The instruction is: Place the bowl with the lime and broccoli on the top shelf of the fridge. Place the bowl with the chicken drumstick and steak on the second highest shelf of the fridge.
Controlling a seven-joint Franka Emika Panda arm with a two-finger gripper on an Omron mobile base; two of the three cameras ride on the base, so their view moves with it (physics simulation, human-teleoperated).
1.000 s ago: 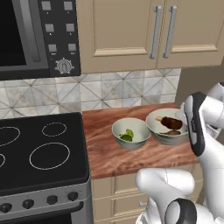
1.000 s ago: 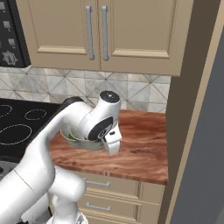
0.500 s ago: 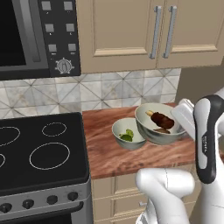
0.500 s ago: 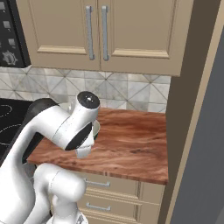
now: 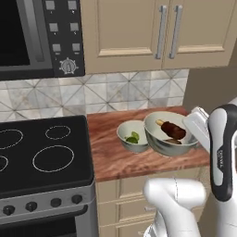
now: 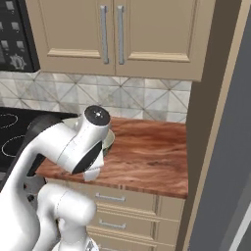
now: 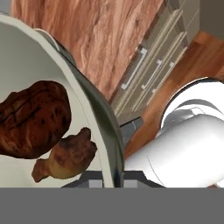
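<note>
The robot's pincer [image 7: 114, 177] is shut tight on the rim of the bowl with the meat [image 5: 169, 134], one finger inside the wall and one outside. This bowl is lifted up off the wooden table [image 5: 111, 157] and hangs a little above it, tipped a bit toward the left base camera. Inside it lie the chicken drumstick [image 5: 169, 129], a smaller brown piece, and the steak [image 7: 33, 118], a big dark red-brown piece with a pale bone end. In the hand view the steak sits higher up in the bowl and the drumstick sits just below it, touching it. The other bowl, the bowl with the lime and broccoli [image 5: 132, 136], stands on the table just to the left of the lifted bowl, and their rims look very close together in the left base view. Small green bits show in it, but I cannot tell which is the lime and which is the broccoli. A black stove [image 5: 41, 155] with white rings is next to the table on the left. A microwave [image 5: 39, 37] hangs above the stove. Tan cupboards [image 5: 157, 32] with long silver handles hang on the wall over the table, and a tiled wall [image 5: 115, 92] runs behind it. In the right base view the white arm [image 6: 73, 144] covers most of the held bowl, and the tall grey fridge [image 6: 228, 162] stands at the far right, well apart from both bowls.
</note>
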